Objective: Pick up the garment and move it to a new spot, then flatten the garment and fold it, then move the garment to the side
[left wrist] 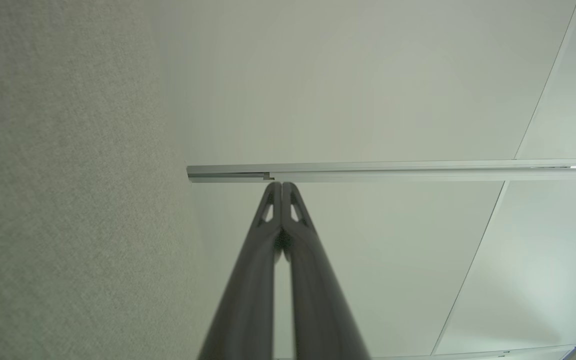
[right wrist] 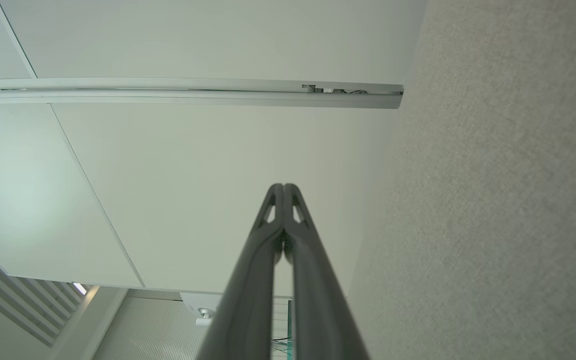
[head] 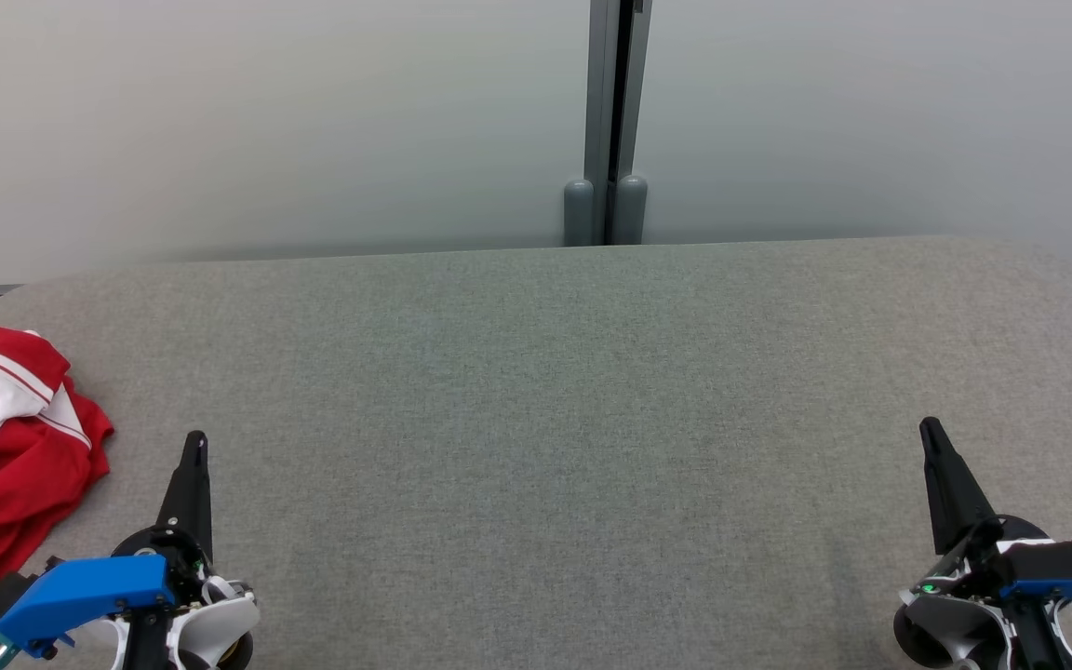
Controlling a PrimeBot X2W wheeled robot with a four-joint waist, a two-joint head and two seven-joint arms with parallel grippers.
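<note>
**Red Garment Lies at Table's Left Edge**

A crumpled red-and-white garment (head: 6,447) lies at the far left of the grey fabric-covered table (head: 536,391), just beside the left gripper (head: 194,439). The left and the right gripper (head: 929,428), set well apart, are both clenched with fingertips pressed together, grasping nothing.

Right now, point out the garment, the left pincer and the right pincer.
garment (head: 33,484): head view, red cloth of the crumpled heap.
left pincer (head: 194,439): head view, tips of its shut fingers.
right pincer (head: 929,428): head view, tips of its shut fingers.
</note>
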